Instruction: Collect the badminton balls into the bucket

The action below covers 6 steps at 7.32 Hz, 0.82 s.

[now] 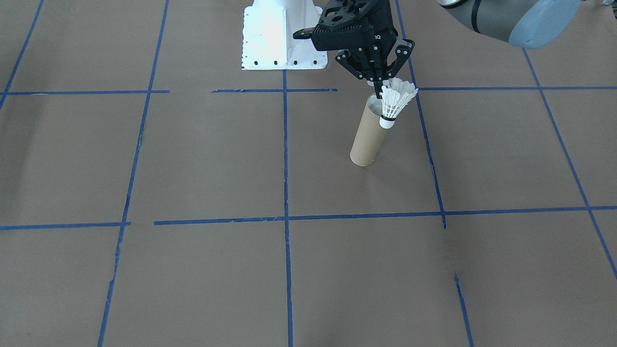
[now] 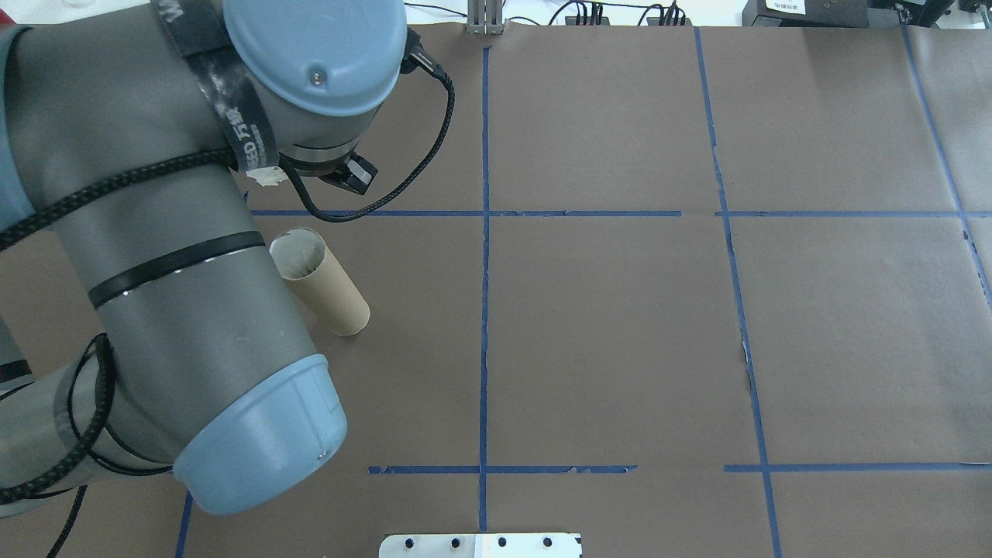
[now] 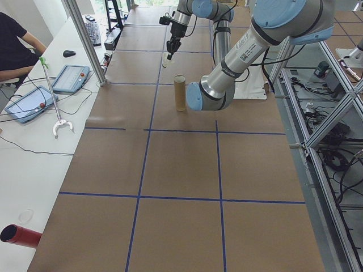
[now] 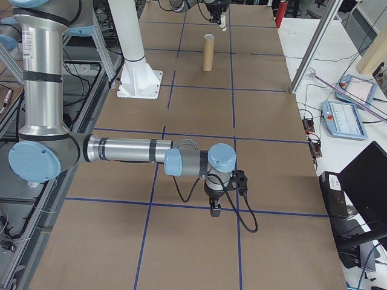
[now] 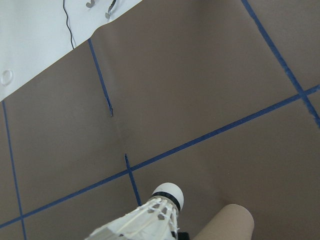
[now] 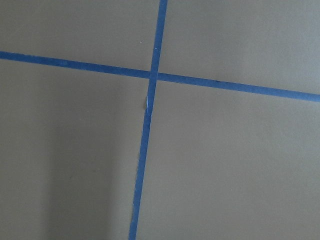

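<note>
The bucket, a tan cardboard tube (image 1: 368, 137), stands upright on the brown table, its pale mouth (image 2: 297, 253) open to the overhead view. My left gripper (image 1: 384, 86) is shut on the feather skirt of the badminton ball, a white shuttlecock (image 1: 396, 102), which hangs cork-down. The side views show the shuttlecock (image 3: 166, 56) higher than the tube (image 3: 180, 93) and offset toward the side away from the robot. In the left wrist view the shuttlecock (image 5: 157, 212) sits beside the tube (image 5: 225, 226). My right gripper (image 4: 214, 209) points down well above the table; I cannot tell its state.
The white robot base (image 1: 282, 36) stands behind the tube. Blue tape lines (image 1: 286, 159) cross the brown paper. A side bench holds tablets (image 3: 71, 76), a grabber tool (image 3: 61, 126) and a red cylinder (image 3: 20, 235); a person's arm (image 3: 14, 42) rests there.
</note>
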Each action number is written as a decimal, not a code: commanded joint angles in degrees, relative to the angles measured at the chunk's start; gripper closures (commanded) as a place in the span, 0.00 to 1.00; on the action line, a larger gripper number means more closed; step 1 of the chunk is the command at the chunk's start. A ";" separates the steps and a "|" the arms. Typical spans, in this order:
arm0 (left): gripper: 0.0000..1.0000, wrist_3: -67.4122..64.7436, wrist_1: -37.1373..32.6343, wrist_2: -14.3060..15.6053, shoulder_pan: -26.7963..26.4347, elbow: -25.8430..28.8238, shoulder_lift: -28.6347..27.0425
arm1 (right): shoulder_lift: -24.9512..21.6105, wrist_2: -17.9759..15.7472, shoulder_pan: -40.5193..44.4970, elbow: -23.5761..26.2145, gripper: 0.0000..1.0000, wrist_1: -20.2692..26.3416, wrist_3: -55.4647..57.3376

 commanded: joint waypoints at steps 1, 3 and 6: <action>1.00 3.24 1.05 0.99 0.64 -0.24 -0.22 | 0.00 0.00 0.00 -0.08 0.00 0.00 0.00; 1.00 3.34 2.72 0.90 0.47 -1.56 -0.13 | 0.00 0.00 0.00 0.00 0.00 0.00 0.00; 1.00 12.72 3.69 0.28 0.29 0.27 -0.74 | 0.00 0.00 0.00 0.00 0.00 0.00 0.00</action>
